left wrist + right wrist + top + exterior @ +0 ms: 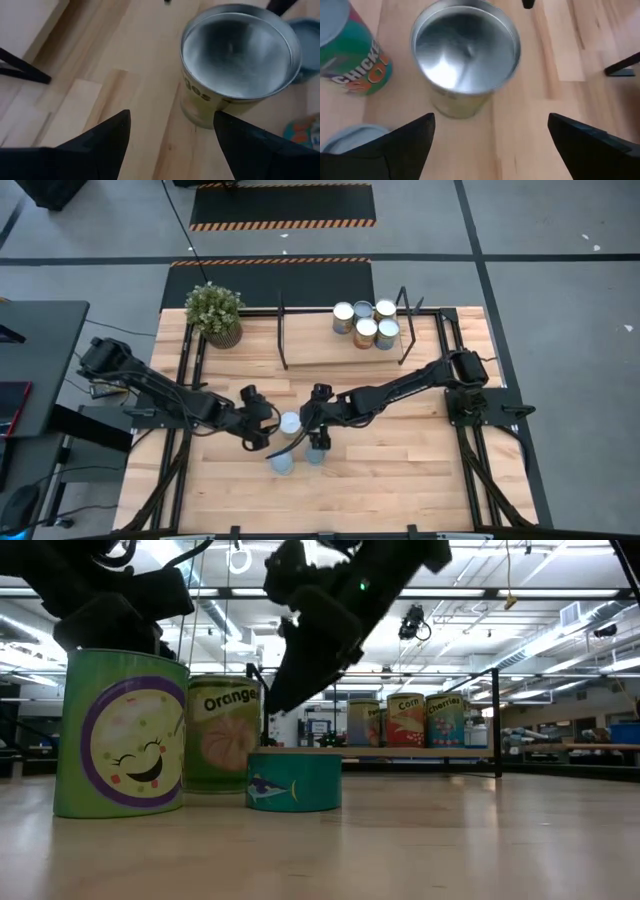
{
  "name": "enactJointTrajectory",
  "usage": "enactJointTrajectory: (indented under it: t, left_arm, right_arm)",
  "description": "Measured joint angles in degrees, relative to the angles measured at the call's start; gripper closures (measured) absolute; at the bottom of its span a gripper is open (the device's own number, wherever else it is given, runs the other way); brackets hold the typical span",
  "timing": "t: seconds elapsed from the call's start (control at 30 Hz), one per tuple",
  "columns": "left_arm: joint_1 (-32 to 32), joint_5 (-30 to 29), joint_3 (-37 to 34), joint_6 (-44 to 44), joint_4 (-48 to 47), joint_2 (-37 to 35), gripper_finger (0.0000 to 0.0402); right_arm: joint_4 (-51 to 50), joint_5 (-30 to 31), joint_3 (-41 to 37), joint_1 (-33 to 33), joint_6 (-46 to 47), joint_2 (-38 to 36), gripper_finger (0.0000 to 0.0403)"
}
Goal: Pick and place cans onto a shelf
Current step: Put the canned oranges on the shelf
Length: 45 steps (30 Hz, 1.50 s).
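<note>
Three cans stand on their bases mid-table: an orange-labelled can with a silvery top (289, 421) (225, 735), a green smiley-face can (282, 463) (120, 735) and a short teal can (316, 453) (293, 780). My left gripper (262, 420) (172, 117) is open just left of the orange-labelled can (235, 55). My right gripper (314, 418) (490, 120) is open just right of the same can (465, 50). Both point down at it and touch nothing. Several more cans (365, 322) stand on the light-wood shelf (320, 350) at the back.
A potted green plant (214, 313) stands at the table's far left corner. The shelf's black posts (282, 330) rise behind the grippers. The smiley-face can and the short teal can (350, 137) stand close on the near side of both grippers.
</note>
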Motion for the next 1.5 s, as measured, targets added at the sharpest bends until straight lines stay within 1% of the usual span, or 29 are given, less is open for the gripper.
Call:
enactJointTrajectory:
  t: [0.13, 0.33, 0.53, 0.7, 0.83, 0.9, 1.0, 1.1, 1.27, 1.33, 1.37, 1.5]
  left_arm:
    - [0.0, -2.2, 0.0, 1.0, 3.5, 1.8, 0.0111]
    - [1.3, -2.5, 0.0, 1.7, 8.0, 4.5, 0.0111]
    - [2.5, -2.5, 0.0, 3.2, 12.1, 5.9, 0.0111]
    - [2.1, -2.1, 0.0, 7.4, 14.8, 5.8, 0.0111]
    - [2.1, -0.6, 0.0, 7.5, 12.8, 4.6, 0.0111]
    - [2.1, 0.1, 0.0, 7.5, 11.7, 3.2, 0.0111]
    - [2.0, 1.9, 0.0, 7.5, 10.0, 1.1, 0.0111]
    - [1.8, 4.8, 0.0, 7.5, 10.5, -0.6, 0.0111]
    - [1.8, 7.6, 0.0, 5.0, 11.5, -0.6, 0.0111]
    - [1.8, 7.6, 0.0, 4.8, 11.6, -0.5, 0.0111]
    - [1.8, 7.6, 0.0, 4.8, 11.6, -0.5, 0.0111]
    - [1.8, 7.6, 0.0, 4.8, 11.7, -0.5, 0.0111]
  right_arm:
    - [6.4, -3.5, -2.6, -0.7, 0.2, 0.0, 0.0005]
    - [12.1, -4.4, -4.9, -0.7, 0.2, 0.0, 0.0006]
    - [12.4, -4.0, -5.1, -0.7, 1.4, 0.0, 0.0012]
    - [12.1, -3.6, -5.1, -0.8, 0.7, 0.0, 0.0044]
    - [9.3, -3.4, -5.1, -0.9, 0.6, -1.3, 0.0074]
    - [6.7, -2.0, -5.1, -0.9, 0.6, -2.7, 0.0081]
    - [3.0, 1.9, -5.1, -0.9, 0.2, -5.7, 0.0080]
    - [0.4, 6.2, -5.1, -1.5, -1.6, -9.5, 0.0069]
    - [-4.6, 13.4, -5.1, -5.5, -3.7, -15.5, 0.0069]
    - [-5.8, 13.8, -5.1, -7.9, -5.1, -16.1, 0.0070]
    - [-6.1, 13.1, -5.1, -9.2, -5.6, -16.1, 0.0071]
    - [-6.9, 8.0, -5.1, -14.7, -6.0, -14.9, 0.0070]
